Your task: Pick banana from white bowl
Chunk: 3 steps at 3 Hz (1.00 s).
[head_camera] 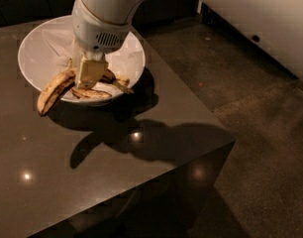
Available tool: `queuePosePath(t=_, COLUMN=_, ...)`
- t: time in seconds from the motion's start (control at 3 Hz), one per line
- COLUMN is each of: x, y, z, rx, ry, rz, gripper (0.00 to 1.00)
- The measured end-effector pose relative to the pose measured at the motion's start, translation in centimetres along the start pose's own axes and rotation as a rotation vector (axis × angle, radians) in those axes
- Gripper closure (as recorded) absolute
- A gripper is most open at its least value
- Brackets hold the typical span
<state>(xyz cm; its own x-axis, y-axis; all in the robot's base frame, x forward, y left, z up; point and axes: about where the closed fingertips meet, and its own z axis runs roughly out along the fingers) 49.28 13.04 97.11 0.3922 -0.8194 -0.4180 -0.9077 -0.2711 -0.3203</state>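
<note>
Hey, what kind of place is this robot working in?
Likely an indoor lab or office space: glossy dark table, speckled hard floor, pale wall. The gripper is above the white bowl, holding the banana.
</note>
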Motion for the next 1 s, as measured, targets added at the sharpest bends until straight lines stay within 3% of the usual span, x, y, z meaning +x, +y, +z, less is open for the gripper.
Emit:
queuePosePath(t=0.67, x=-1.0, y=7.0, z=0.8, rx=0.04, ry=-0.016, rz=0.156, gripper=1.0)
queuePosePath(t=1.0, x=-0.8, y=7.4, z=1.0, rx=0.037, ry=-0.011, rz=0.159, gripper=1.0)
